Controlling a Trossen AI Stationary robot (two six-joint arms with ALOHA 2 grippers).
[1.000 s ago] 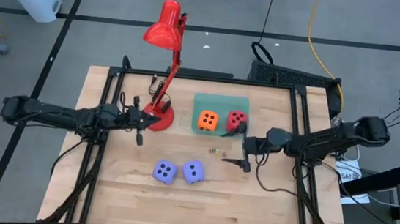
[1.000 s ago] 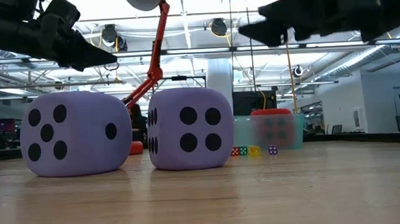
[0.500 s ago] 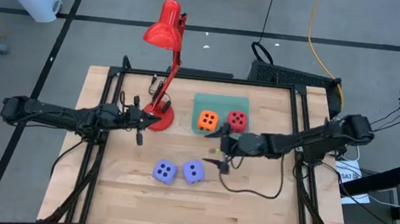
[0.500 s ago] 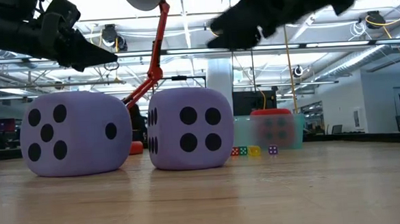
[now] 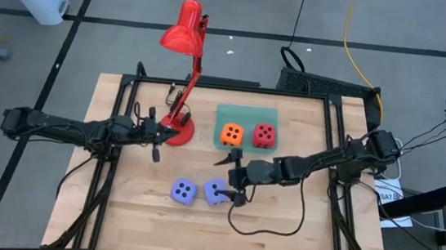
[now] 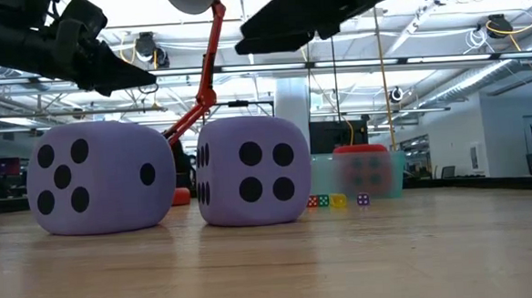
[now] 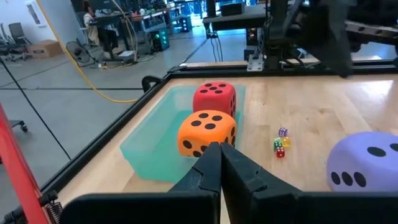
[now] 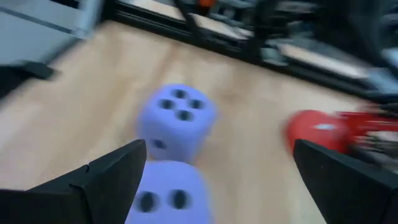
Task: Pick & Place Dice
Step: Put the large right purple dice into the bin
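Two lavender-blue dice rest flat on the wooden table side by side: the left one [image 5: 184, 191] [image 6: 99, 176] and the right one [image 5: 214, 191] [image 6: 249, 170]. The orange die [image 5: 232, 134] [image 7: 207, 132] and the red die [image 5: 264, 133] [image 7: 215, 98] sit in a teal tray [image 5: 247, 113]. My right gripper [image 5: 226, 180] [image 8: 217, 180] hovers open above the right lavender die, its fingers spread wide and touching nothing. My left gripper [image 5: 156, 141] [image 7: 221, 167] waits shut by the lamp base.
A red desk lamp stands with its base [image 5: 178, 130] left of the tray and its head [image 5: 182, 27] beyond the far edge. Tiny coloured dice [image 7: 280, 144] [image 6: 338, 200] lie between the tray and the lavender dice. Bare wood stretches along the near edge [image 5: 212, 239].
My right arm has reached out from beside the tray toward the table's left and near edge, carrying its open gripper over the right lavender die. The dice and the left arm have stayed put.
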